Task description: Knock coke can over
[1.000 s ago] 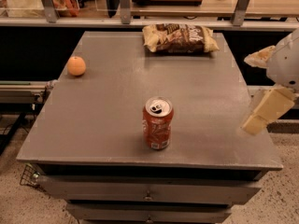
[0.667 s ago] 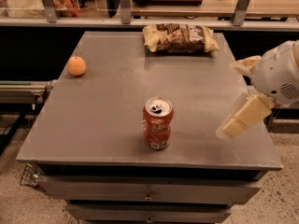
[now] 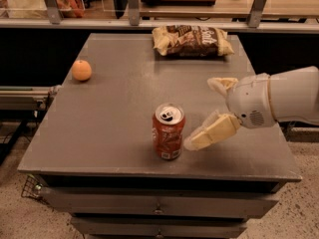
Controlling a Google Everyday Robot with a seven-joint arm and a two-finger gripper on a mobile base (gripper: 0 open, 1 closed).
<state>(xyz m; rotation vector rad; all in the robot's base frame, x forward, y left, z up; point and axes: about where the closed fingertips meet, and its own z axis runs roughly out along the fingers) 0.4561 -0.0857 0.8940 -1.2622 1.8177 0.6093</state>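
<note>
A grey table (image 3: pixel 119 113) with drawers (image 3: pixel 159 207) below its top fills most of the camera view. The robot's white arm (image 3: pixel 289 96) reaches in over the table from the picture's right edge. At its end, the gripper (image 3: pixel 200 113) hangs low over the front right part of the tabletop. Its two cream fingers (image 3: pixel 214 132) are spread wide apart and hold nothing, one raised toward the back of the table and the other angled down toward the front.

Behind the gripper, at the far edge of the table, a brown-and-cream chip bag (image 3: pixel 192 40) lies flat, well apart from the fingers.

The coke can (image 3: pixel 168 131) stands upright just beside the gripper on its picture-left side, near the table's front edge. Its silver top and pull-tab face up, and a white label patch shows low on its side. The tip of the lower finger sits right by the can's lower right flank. Whether it touches the can cannot be told.

Far off to the gripper's picture-left and somewhat farther back, a round orange (image 3: pixel 81 70) rests alone near the table's left edge, well apart from both the can and the arm.
</note>
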